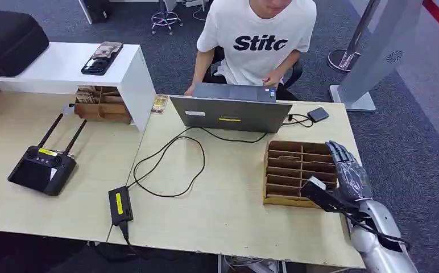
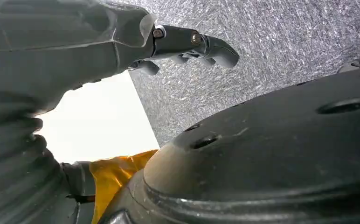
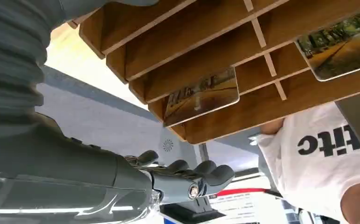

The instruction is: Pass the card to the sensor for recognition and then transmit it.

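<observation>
A grey carpeted floor [image 1: 410, 142] surrounds a pale wooden bench [image 1: 223, 210], at whose far side a person [image 1: 257, 40] sits in a white T-shirt printed "Stitc", the word cut off by a fold. Near the bench's right end lies a brown slotted card rack [image 1: 288, 170]. In the right wrist view two cards stand in its slots: one card [image 3: 201, 95] with a yellowish street scene in a middle slot, and a second card [image 3: 341, 49] with a similar picture further along; the writing on them is too small to read. The right hand [image 1: 348, 170] hovers over the rack's right edge, fingers spread and slightly curled, holding nothing, not touching either card. The left hand [image 2: 187, 44] hangs beside the robot's body over the carpet, fingers loosely apart with nothing in them.

Beyond the rack an open grey laptop [image 1: 231, 111] faces the person, with a small yellow sticker and a white label on its lid, neither legible. A small dark box [image 1: 318, 114] lies just right of it, joined by a cable. A black cable [image 1: 166, 165] loops across the bench to a black power brick [image 1: 120, 206] with a yellow label. At the left sit a black remote controller [image 1: 42, 168] with two antennas and a yellow sticker, a white shelf [image 1: 75, 68] carrying a phone [image 1: 102, 58], and a second rack [image 1: 100, 102] beneath it.
</observation>
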You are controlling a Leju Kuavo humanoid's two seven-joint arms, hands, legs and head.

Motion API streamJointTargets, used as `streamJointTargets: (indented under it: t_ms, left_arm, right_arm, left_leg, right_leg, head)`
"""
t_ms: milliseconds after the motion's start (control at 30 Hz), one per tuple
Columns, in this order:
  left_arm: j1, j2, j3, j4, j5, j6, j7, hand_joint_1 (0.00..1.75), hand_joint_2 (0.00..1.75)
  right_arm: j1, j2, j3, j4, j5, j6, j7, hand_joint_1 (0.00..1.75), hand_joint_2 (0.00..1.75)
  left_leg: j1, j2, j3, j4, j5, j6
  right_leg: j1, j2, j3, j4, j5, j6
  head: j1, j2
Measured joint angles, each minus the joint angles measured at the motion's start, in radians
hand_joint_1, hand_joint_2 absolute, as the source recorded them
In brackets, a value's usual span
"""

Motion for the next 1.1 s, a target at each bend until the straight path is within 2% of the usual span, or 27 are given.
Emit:
streamJointTargets:
  t_ms: [33,67,233,1100]
  left_arm:
    - [0.000,0.000,0.000,0.000,0.000,0.000,0.000,0.00,1.75]
    - [0.000,0.000,0.000,0.000,0.000,0.000,0.000,0.00,1.75]
    - [0.000,0.000,0.000,0.000,0.001,0.000,0.000,0.00,1.75]
    - [0.000,0.000,0.000,0.000,0.001,0.000,0.000,0.00,1.75]
  right_arm:
    - [0.000,0.000,-0.001,0.003,0.000,0.000,0.000,1.34,1.75]
    - [0.000,0.000,-0.003,0.006,0.000,0.000,-0.001,1.48,1.75]
    - [0.000,0.000,-0.016,0.014,0.000,0.000,-0.009,1.71,1.75]
    - [-0.004,0.000,-0.026,0.012,-0.008,-0.002,-0.019,1.73,1.75]
  left_leg:
    - [0.000,0.000,0.000,0.000,0.000,0.000]
    - [0.000,0.000,0.000,0.000,0.000,0.000]
    - [0.000,0.000,0.000,0.000,0.000,0.000]
    - [0.000,0.000,0.000,0.000,0.000,0.000]
  right_leg:
    - [0.000,0.000,0.000,0.000,0.000,0.000]
    - [0.000,0.000,0.000,0.000,0.000,0.000]
    - [0.000,0.000,0.000,0.000,0.000,0.000]
    - [0.000,0.000,0.000,0.000,0.000,0.000]
  head:
    - [0.000,0.000]
    - [0.000,0.000]
    - [0.000,0.000]
    - [0.000,0.000]
